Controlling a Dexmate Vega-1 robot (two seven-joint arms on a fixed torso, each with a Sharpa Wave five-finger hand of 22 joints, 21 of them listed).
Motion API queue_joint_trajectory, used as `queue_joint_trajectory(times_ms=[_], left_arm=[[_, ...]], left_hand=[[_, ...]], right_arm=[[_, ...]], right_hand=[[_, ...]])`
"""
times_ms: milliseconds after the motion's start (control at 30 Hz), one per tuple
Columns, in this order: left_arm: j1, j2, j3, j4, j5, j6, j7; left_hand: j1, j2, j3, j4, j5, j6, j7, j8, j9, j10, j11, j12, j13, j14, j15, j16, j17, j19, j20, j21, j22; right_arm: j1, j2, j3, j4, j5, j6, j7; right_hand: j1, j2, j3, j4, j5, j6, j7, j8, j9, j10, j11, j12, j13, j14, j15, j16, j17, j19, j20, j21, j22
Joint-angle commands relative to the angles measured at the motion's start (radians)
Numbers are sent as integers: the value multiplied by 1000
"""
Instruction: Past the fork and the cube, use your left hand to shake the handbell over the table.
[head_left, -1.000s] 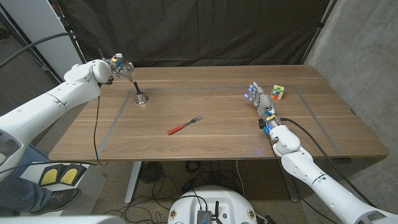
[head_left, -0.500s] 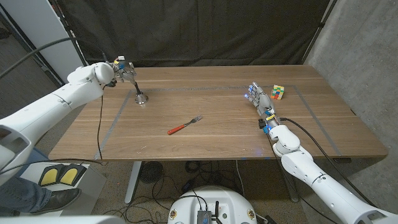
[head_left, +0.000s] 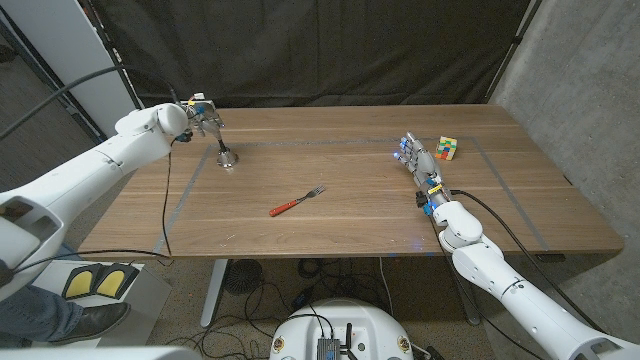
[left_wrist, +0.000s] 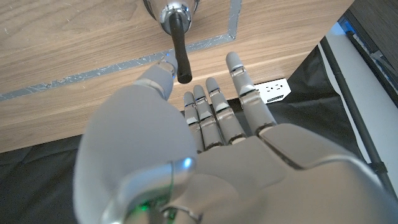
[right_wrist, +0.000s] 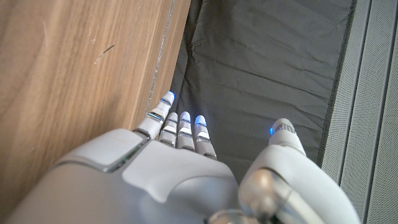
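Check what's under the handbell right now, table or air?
The handbell stands mouth-down on the wooden table, black handle up by the left hand. Its clapper is hidden inside.

We are looking down at a wooden worktop (head_left: 330, 215) marked with a taped rectangle. A handbell (head_left: 228, 156) is standing near its far left, a red-handled fork (head_left: 297, 202) is lying mid-table, and a coloured cube (head_left: 446, 149) is sitting far right.

The light is bright and even, and shadows are small and soft. The brown wooden table (head_left: 350, 190) looks sharp from the head camera. In the wrist pictures, the shiny grey robot hands (left_wrist: 205, 155) up close look blurry.
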Motion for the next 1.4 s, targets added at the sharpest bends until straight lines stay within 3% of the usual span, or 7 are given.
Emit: queue_joint_trajectory(times_ms=[33,633,1000,1133,1400], left_arm=[[-21,-28,28,52,0,-11,1],[-19,-64,35,108,-41,-23,46],[-16,-85,33,145,-82,-28,73],[-16,-95,31,157,-101,-22,78],[-9,-103,25,166,-138,-7,96]], left_hand=[[23,8,-3,-5,0,13,1,6,2,13,4,2,3,13,-1,7,6,23,-5,10,4],[108,30,3,-10,6,69,13,13,3,64,12,12,6,63,-2,16,4,85,-30,33,6],[176,41,31,-12,11,134,42,23,5,123,31,24,8,128,-5,9,-4,134,-72,55,5],[191,43,40,-4,10,190,46,35,5,174,28,36,9,183,-20,10,-6,182,-94,76,4],[197,47,62,6,6,341,34,64,9,328,-8,65,8,367,-59,13,-15,305,-131,134,1]], right_arm=[[3,2,-2,7,2,1,7],[4,1,0,15,14,-2,17],[3,-1,1,15,18,-6,20],[4,0,-1,20,17,-3,23],[3,3,1,24,20,3,22]], right_hand=[[2,13,0,-6,-3,12,1,3,3,0,3,0,2,3,7,2,4,0,5,-3,2],[2,13,-1,-7,-3,11,1,2,3,1,4,0,2,3,8,2,4,0,6,-3,2],[2,14,-2,-7,-3,11,2,2,3,0,4,-1,2,4,8,2,4,-1,7,-4,2],[1,14,-2,-8,-3,11,1,2,3,1,4,-1,2,4,9,2,4,-2,7,-4,2],[1,14,-2,-8,-3,11,1,1,3,1,4,-1,2,5,9,2,5,-3,8,-4,2]])
